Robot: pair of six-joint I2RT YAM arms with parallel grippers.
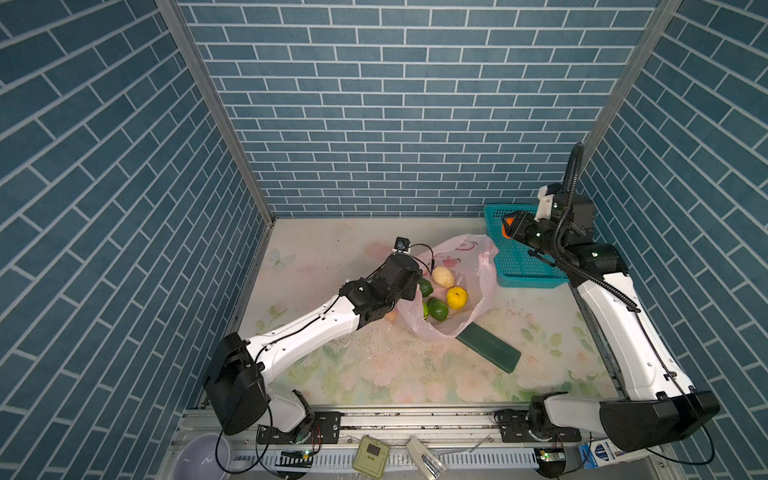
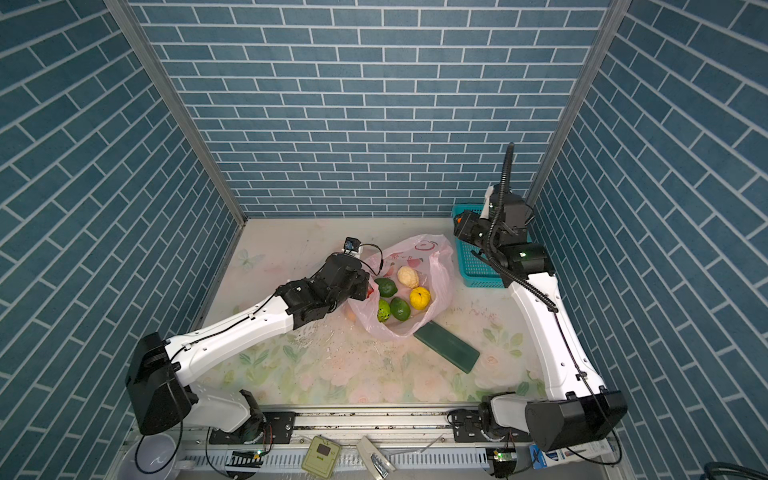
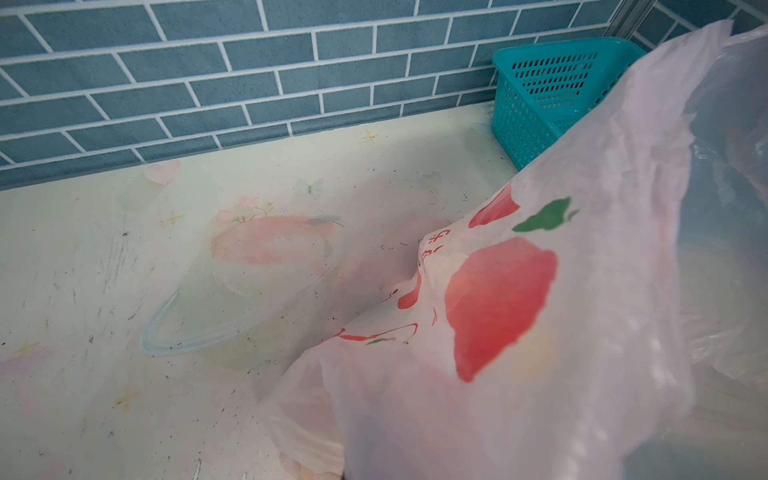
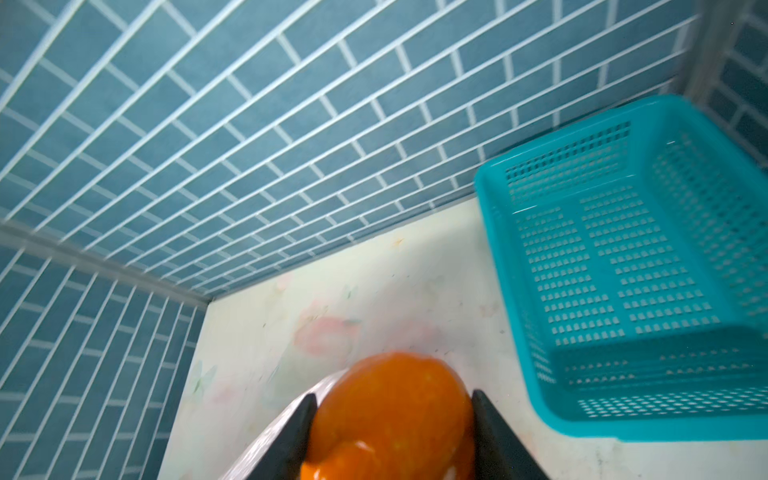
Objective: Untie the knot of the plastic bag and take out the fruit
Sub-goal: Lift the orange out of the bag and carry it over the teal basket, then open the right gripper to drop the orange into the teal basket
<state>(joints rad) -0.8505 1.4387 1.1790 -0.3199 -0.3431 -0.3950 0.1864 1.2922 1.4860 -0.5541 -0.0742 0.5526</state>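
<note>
A: Where's the plastic bag (image 1: 484, 266)?
B: Mid-tabletop, pale pink, crumpled, its mouth gaping upward.
A: Inside it?
B: A cream-white fruit (image 1: 443, 277), a yellow fruit (image 1: 456, 298), three green fruits (image 1: 437, 308) clustered together. An orange fruit (image 4: 390, 424) sits clamped in the right gripper (image 4: 393, 398), far right.

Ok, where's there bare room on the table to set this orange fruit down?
Bare table lies between the back wall and the left arm, and along the front between the green block and the rail. The teal basket, near the right gripper's orange fruit, shows nothing inside. It is crowded mid-table, where the plastic bag spreads with fruit in it.
</note>
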